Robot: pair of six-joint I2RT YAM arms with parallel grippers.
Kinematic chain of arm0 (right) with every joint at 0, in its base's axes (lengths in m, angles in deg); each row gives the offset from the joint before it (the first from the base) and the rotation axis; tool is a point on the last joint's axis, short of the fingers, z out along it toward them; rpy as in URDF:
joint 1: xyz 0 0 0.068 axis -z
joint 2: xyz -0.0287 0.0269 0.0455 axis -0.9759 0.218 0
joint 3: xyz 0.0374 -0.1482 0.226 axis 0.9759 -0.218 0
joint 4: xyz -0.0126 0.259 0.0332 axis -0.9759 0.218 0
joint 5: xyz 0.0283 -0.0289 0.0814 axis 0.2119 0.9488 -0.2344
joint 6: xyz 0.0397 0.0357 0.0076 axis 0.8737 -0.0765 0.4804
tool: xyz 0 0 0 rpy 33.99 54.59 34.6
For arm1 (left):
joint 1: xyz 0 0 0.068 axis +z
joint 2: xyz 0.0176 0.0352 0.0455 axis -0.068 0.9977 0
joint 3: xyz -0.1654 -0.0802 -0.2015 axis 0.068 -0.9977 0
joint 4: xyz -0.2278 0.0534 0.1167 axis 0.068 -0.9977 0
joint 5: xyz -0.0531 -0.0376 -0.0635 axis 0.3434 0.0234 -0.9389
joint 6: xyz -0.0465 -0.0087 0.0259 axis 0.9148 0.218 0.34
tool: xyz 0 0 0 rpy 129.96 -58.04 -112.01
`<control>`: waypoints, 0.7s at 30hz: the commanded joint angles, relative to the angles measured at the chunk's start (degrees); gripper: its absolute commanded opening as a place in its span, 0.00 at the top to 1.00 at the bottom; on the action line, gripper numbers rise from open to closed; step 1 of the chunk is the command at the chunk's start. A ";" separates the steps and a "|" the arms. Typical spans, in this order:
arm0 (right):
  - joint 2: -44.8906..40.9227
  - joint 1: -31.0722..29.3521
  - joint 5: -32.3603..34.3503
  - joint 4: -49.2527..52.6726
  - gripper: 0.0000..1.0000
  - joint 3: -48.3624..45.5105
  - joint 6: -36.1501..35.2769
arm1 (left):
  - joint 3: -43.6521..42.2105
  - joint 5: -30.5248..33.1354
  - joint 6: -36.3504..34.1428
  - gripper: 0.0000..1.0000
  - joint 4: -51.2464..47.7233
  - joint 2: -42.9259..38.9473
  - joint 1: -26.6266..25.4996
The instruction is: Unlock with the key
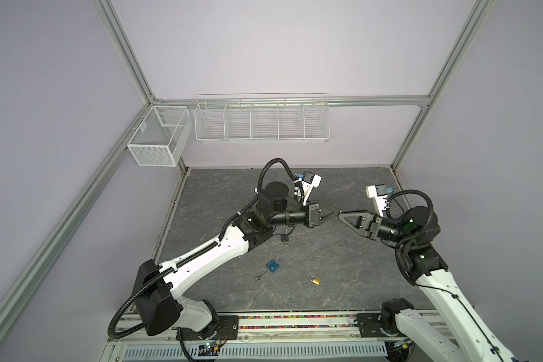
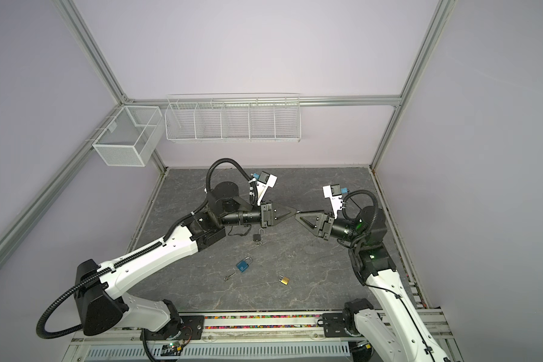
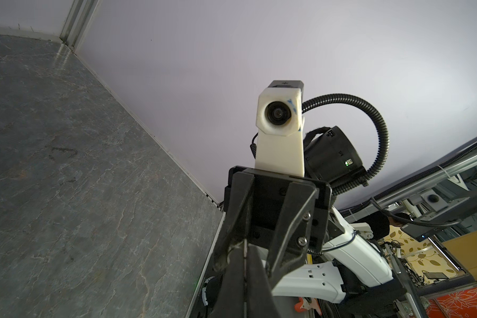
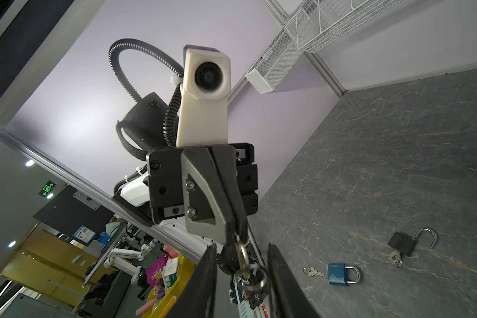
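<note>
Right wrist view is showing a mid-air handover. The left end effector (image 4: 233,234) is clamping shut on the key (image 4: 238,240), with the blade hidden in the grip and the ring (image 4: 255,278) hanging below. The right end effector (image 4: 243,249) is sitting with fingers (image 4: 207,275) apart, one on each side of that ring and not visibly pinching it.

Doing it well, my call: right should be pinching the key's head flat across the pads, not the loose ring. Left should be letting go only once that grip is firm, or the key risks swinging or dropping onto the counter (image 4: 397,165). The blade should be sticking clear of the tips, ready for insertion.

Both top views are showing the two tips meeting high over the counter's middle. The locks are lying well below, toward the front: black lock (image 1: 285,237) with its shackle open, under the left wrist; blue lock (image 1: 273,265) with a loose key (image 1: 261,276) beside it; and brass lock (image 1: 315,280) alone, likely the target.
</note>
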 commanded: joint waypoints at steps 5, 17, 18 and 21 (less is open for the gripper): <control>-0.28 0.31 0.95 -0.15 0.74 1.18 0.58 | 1.13 0.05 -0.68 1.00 0.41 -0.69 -0.20; -0.34 0.32 1.23 0.79 0.83 2.25 0.70 | 0.07 0.37 -1.51 1.00 0.39 -1.07 -0.20; -0.37 0.29 1.40 1.00 0.83 2.33 0.68 | 0.19 0.31 -1.71 1.00 0.21 -1.10 -0.20; -0.13 0.32 1.12 0.94 0.87 2.51 0.87 | 0.23 0.36 -2.36 1.00 -0.52 -1.08 -0.20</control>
